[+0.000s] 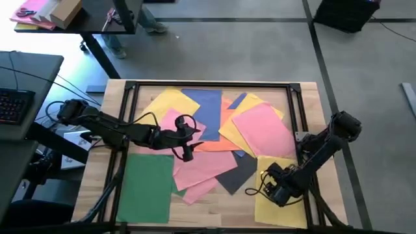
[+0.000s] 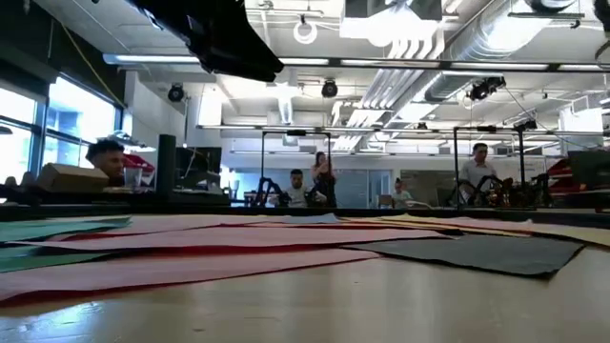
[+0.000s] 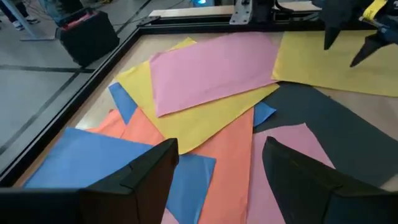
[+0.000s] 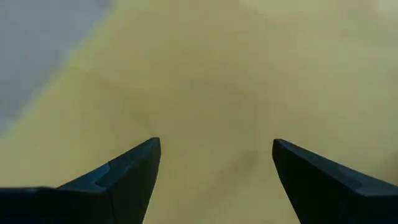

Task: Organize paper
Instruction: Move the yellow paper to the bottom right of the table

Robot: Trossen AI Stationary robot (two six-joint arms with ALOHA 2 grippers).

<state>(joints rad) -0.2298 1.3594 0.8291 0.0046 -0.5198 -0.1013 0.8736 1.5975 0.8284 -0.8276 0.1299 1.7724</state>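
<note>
Coloured paper sheets lie flat and overlapping on the wooden table: green [image 1: 146,188] at near left, pink [image 1: 263,130], orange [image 1: 214,144], blue [image 1: 205,107], yellow [image 1: 169,104] and dark grey [image 1: 237,172] in the middle, and a yellow sheet [image 1: 286,201] at near right. My left gripper [image 3: 217,162] hovers open above the middle sheets [image 1: 190,138]. My right gripper [image 4: 214,155] is open, pointing down close over the near-right yellow sheet's left part [image 1: 257,183]. It also shows in the left wrist view [image 3: 348,43]. My right gripper comes at the yellow sheet [image 4: 211,93] from above with its fingers spread. Whether the fingertips [image 3: 328,43] touch the paper cannot be told. The sheet lies flat on the table. My left gripper touches nothing.
A black frame [image 1: 208,83] runs along the table's edges. A desk with a keyboard [image 1: 13,104] stands off the left side. People [image 2: 324,181] sit and stand in the room behind the far edge. Bare wood [image 2: 381,305] shows near the front edge.
</note>
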